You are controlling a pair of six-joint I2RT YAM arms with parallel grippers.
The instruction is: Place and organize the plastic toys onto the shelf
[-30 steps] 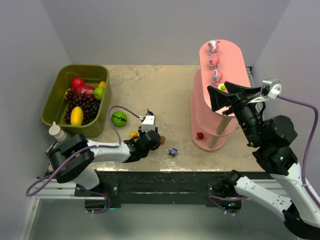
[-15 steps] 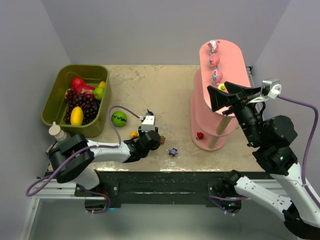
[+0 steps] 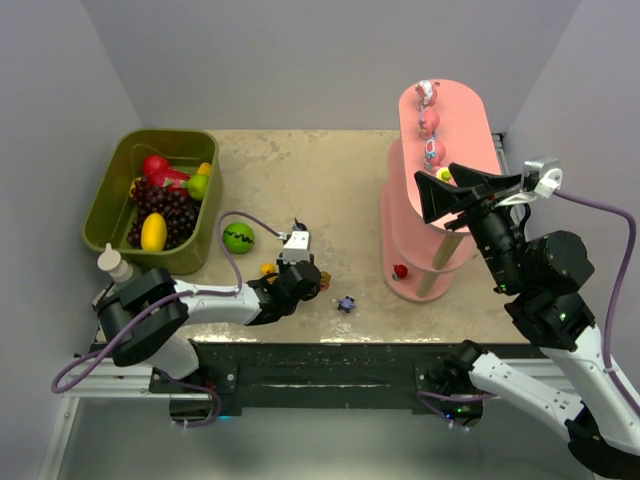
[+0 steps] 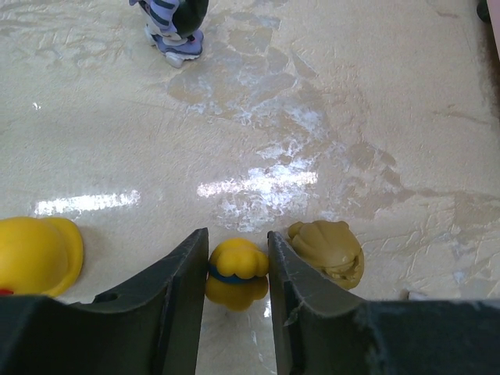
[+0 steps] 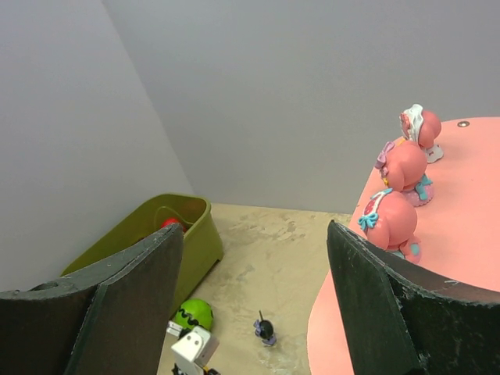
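Observation:
My left gripper (image 4: 237, 238) is low on the table, shut on a small yellow toy with a blue band (image 4: 237, 273); both fingers touch its sides. Beside it lie a tan toy (image 4: 326, 250) and a larger yellow toy (image 4: 35, 254). A dark purple toy (image 3: 346, 303) stands further out. The pink shelf (image 3: 470, 120) carries three pink toys (image 5: 391, 221) on its top board, a yellow toy (image 3: 443, 174) beside them and a red toy (image 3: 400, 271) on the bottom board. My right gripper (image 3: 425, 198) hangs open beside the top board, with nothing between its fingers.
An olive-green bin (image 3: 110, 205) at the back left holds fake fruit: dark grapes, a lemon, red pieces. A green ball (image 3: 238, 237) lies on the table next to the bin. A white bottle (image 3: 115, 263) stands near the left arm's base.

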